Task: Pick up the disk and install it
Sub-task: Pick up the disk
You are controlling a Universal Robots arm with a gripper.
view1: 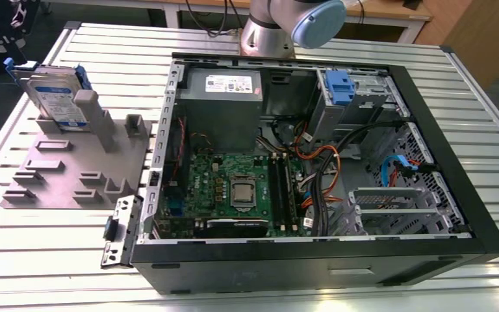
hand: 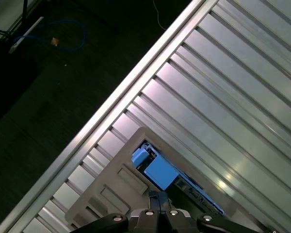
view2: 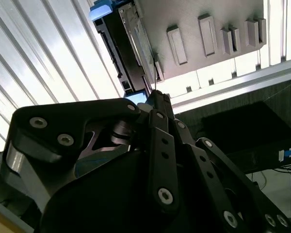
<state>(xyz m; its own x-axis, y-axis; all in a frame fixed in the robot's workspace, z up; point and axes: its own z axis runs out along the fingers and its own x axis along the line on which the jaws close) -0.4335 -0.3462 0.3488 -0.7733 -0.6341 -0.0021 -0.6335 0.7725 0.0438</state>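
The disk (view1: 59,97) is a silver hard drive with a white-and-blue label and blue rails. It stands upright on its edge in a slot of a grey holder block (view1: 67,175) at the exterior view's left. In both wrist views I look down on it from above: its dark edge (view2: 128,48) with a blue rail end, and its blue top (hand: 157,172). My gripper (view2: 154,94) (hand: 158,195) hangs over the disk without touching it, fingertips pressed together and holding nothing.
An open black computer case (view1: 319,162) lies to the holder's right, with motherboard, cables and a drive cage with a blue latch (view1: 340,88). Everything rests on a ribbed metal table (view1: 59,247). The arm's base (view1: 271,32) stands behind the case. The table edge (hand: 111,111) borders dark floor.
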